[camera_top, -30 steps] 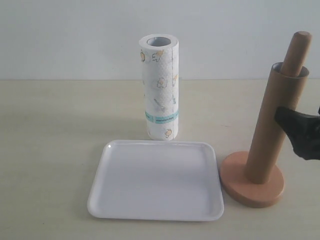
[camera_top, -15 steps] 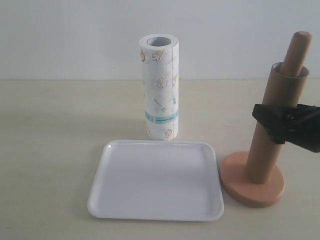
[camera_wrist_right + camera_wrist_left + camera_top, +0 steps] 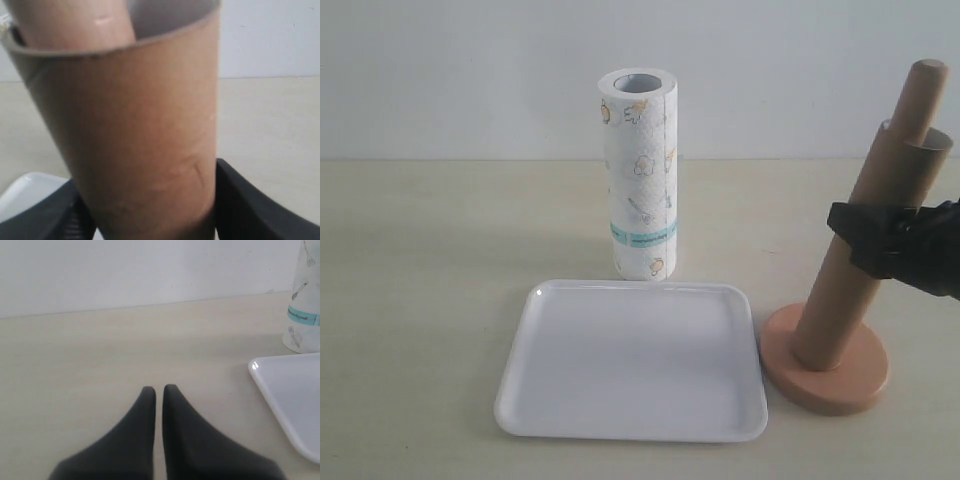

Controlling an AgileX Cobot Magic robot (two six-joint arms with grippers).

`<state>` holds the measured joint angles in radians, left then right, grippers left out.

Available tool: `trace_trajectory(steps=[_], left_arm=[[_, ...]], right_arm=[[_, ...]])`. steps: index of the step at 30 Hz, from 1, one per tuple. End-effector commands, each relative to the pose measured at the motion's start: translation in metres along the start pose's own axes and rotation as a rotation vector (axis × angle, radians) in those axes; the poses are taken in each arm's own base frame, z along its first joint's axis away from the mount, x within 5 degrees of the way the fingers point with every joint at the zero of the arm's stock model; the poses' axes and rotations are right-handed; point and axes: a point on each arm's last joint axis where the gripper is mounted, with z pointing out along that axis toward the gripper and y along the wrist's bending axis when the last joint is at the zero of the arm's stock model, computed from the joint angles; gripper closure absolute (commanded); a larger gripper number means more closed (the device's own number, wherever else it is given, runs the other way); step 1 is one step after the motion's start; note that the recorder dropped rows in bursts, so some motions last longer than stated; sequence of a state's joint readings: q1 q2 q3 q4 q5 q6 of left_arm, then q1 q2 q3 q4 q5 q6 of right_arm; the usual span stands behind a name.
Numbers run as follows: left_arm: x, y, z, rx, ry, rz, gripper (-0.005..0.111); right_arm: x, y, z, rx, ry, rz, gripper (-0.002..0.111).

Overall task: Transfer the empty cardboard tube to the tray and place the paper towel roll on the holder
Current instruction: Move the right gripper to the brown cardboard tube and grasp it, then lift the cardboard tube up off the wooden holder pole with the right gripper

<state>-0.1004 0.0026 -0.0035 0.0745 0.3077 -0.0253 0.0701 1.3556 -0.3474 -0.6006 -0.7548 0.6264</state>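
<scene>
Early stage — jaws of the right gripper [image 3: 866, 244] clasp the empty cardboard tube [image 3: 834, 312], leaning but still on the holder [image 3: 842, 390]; tray [image 3: 630, 360] bare, paper towel roll [image 3: 638, 170] upright beyond it (neither step done). Jaws of the left gripper [image 3: 159, 393] clenched, empty.

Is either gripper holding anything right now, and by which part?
The right gripper grips the tube about midway up its length, with the tube around the holder's pole. The left gripper is shut, holding nothing.
</scene>
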Motion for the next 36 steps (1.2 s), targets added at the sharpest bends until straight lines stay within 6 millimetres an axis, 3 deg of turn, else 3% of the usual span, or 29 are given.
trace_trajectory(steps=[1,7,14,23,25,26,30,33,36], left_arm=[[0.001,0.000,0.000,-0.003,0.000,0.000,0.102],[0.001,0.000,0.000,-0.003,0.000,0.000,0.102],[0.001,0.000,0.000,-0.003,0.000,0.000,0.102],[0.001,0.000,0.000,-0.003,0.000,0.000,0.102],[0.001,0.000,0.000,-0.003,0.000,0.000,0.102],[0.001,0.000,0.000,-0.003,0.000,0.000,0.102],[0.001,0.000,0.000,-0.003,0.000,0.000,0.102],[0.001,0.000,0.000,-0.003,0.000,0.000,0.102],[0.001,0.000,0.000,-0.003,0.000,0.000,0.102]], right_arm=[[-0.003,0.002,0.001,-0.021,-0.028,-0.008,0.108],[-0.007,0.009,0.000,-0.092,-0.068,-0.047,0.108],[-0.036,0.023,-0.023,-0.115,-0.206,-0.128,0.108],[-0.118,0.047,-0.075,0.001,-0.418,-0.243,0.108],[-0.141,0.058,-0.090,-0.026,-0.501,-0.275,0.108],[-0.162,0.070,-0.104,-0.060,-0.566,-0.306,0.108],[-0.210,0.096,-0.129,-0.167,-0.639,-0.314,0.108],[-0.223,0.110,-0.140,-0.270,-0.657,-0.335,0.108],[-0.216,0.123,-0.139,-0.428,-0.600,-0.407,0.108]])
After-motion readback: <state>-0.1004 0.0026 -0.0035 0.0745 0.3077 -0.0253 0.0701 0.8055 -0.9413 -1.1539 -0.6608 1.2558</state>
